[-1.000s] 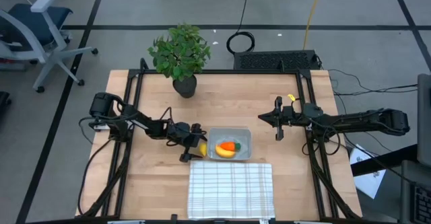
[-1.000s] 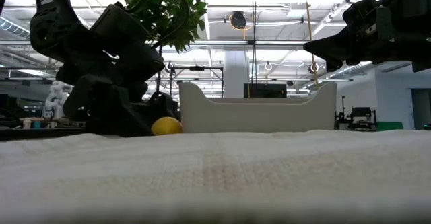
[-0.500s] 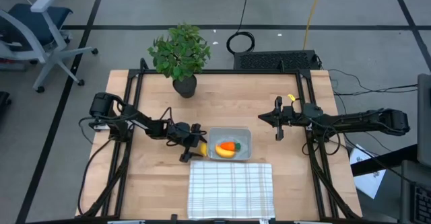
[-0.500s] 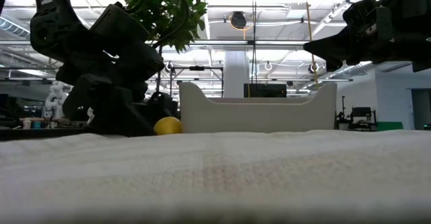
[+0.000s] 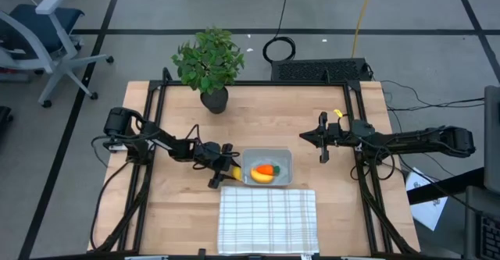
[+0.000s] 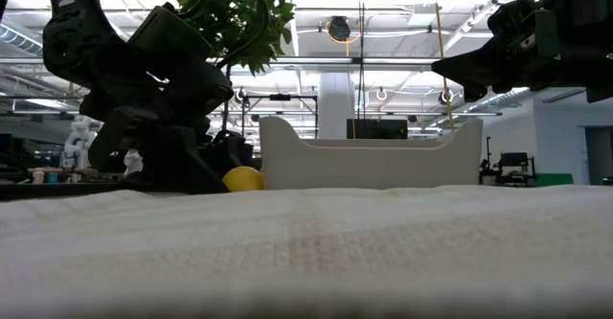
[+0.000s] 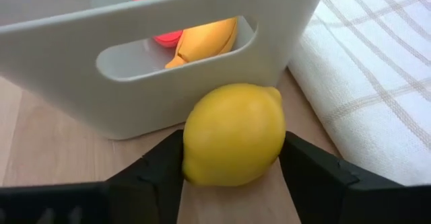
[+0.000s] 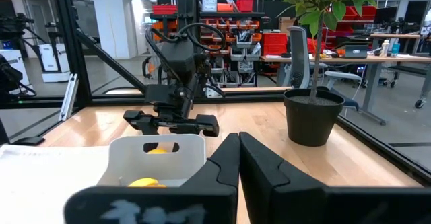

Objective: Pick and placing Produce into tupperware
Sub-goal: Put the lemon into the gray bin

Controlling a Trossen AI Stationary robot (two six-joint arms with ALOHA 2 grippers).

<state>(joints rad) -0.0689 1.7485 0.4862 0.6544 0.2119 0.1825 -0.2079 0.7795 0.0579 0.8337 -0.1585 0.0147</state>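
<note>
Lemon (image 7: 234,134) sits on the table against the tupperware (image 7: 155,56) wall, squarely between the left gripper (image 7: 232,158) fingers — both touching, clamped; container lies directly ahead, right gripper (image 8: 238,158) shut, well apart

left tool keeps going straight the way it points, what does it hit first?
The small yellow lemon already sits between the left tool fingers. Straight past it, the grey plastic container wall comes first, close behind the lemon.
</note>
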